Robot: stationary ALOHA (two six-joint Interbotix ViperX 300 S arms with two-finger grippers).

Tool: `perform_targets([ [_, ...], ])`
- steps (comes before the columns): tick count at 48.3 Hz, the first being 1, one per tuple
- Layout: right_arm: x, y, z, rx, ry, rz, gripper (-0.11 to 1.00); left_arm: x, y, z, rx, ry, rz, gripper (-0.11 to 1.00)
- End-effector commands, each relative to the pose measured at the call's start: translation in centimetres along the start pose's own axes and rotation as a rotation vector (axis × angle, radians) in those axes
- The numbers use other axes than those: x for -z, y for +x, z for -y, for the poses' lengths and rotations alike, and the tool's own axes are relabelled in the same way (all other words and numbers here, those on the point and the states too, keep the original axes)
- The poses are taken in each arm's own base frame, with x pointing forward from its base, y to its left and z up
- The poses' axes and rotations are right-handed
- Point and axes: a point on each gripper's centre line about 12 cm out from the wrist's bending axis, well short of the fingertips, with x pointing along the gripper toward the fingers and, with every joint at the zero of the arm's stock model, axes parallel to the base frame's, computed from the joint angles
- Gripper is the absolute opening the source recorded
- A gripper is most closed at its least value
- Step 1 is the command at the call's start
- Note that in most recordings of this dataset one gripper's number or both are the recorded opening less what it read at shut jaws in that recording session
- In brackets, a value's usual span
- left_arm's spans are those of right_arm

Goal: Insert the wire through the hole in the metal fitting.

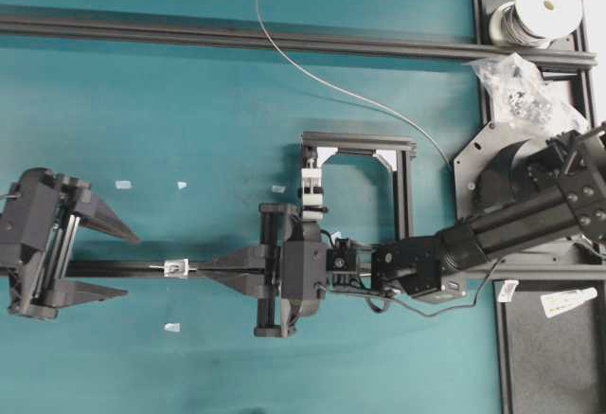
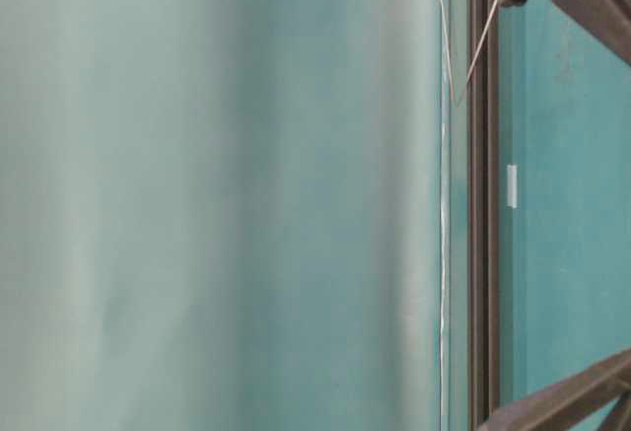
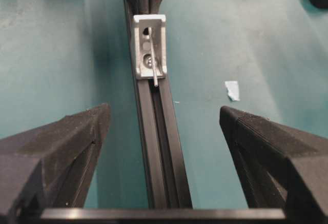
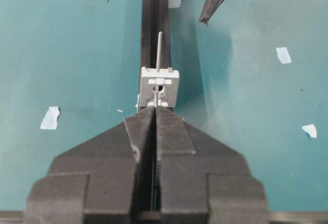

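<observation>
The metal fitting (image 1: 176, 267) sits on a black rail (image 1: 114, 268). In the right wrist view the fitting (image 4: 160, 86) is just in front of my shut right gripper (image 4: 155, 109). The thin wire runs from the shut jaws through the fitting's hole, and its straight end (image 4: 160, 44) sticks out the far side. In the left wrist view the wire end (image 3: 154, 74) pokes out of the fitting (image 3: 149, 44) towards my left gripper (image 3: 164, 110), which is open, empty and astride the rail. In the overhead view the right gripper (image 1: 203, 267) is just right of the fitting and the left gripper (image 1: 128, 264) stands a little left of it.
A long wire (image 1: 360, 99) arcs across the table from the top edge towards the right arm's base. A spool (image 1: 540, 7) and a bag of parts (image 1: 519, 84) lie at the back right. A white clamp block (image 1: 312, 191) hangs on a black frame (image 1: 360, 141). Tape scraps (image 1: 123, 185) dot the mat.
</observation>
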Motion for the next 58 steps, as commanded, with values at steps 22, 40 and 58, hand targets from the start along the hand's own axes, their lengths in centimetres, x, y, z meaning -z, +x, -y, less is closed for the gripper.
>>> perform_targets([
  [22, -1.1, 0.5, -0.2, -0.009, 0.005, 0.033, -0.01, -1.1, 1.8, -0.6, -0.017, -0.043, 0.025, 0.77],
  [40, -1.1, 0.7, -0.1, -0.007, 0.009, 0.018, -0.01, -1.3, 2.0, -1.6, -0.041, -0.142, 0.031, 0.73],
  [58, -1.1, 0.7, -0.1, -0.008, 0.010, 0.018, -0.01, -0.9, 2.2, -1.3, -0.037, -0.170, -0.026, 0.53],
])
